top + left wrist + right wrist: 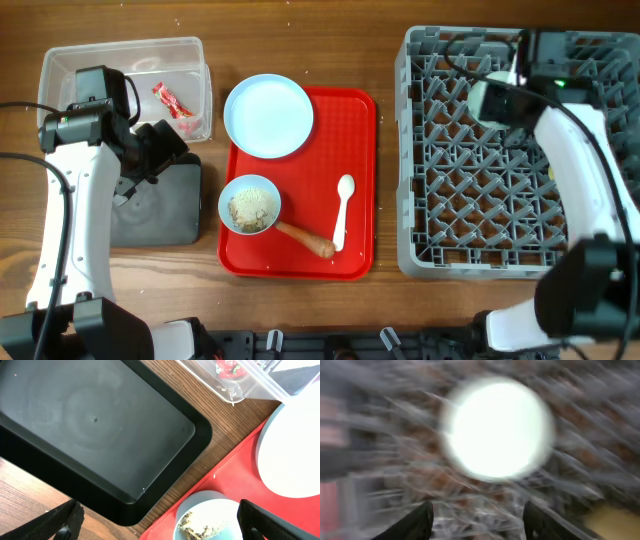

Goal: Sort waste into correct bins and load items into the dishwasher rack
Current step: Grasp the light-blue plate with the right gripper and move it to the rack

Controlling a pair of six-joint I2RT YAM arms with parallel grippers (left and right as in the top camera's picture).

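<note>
My left gripper (162, 527) is open above the black tray (95, 430), to the left of the small light-blue bowl (210, 517), which holds rice-like crumbs (248, 208). The clear tub (190, 50) holds a red candy wrapper (170, 100). On the red tray (355, 260) lie the light-blue plate (268, 116), a carrot piece (305, 238) and a white spoon (342, 208). My right gripper (477, 522) is open over the dishwasher rack (470, 210), just clear of a pale bowl (495, 430) resting in it. The right wrist view is blurred.
A yellowish blur (607, 520) shows at the lower right of the right wrist view, inside the rack. Bare wooden table (390, 300) runs between the red tray and the rack and along the front edge.
</note>
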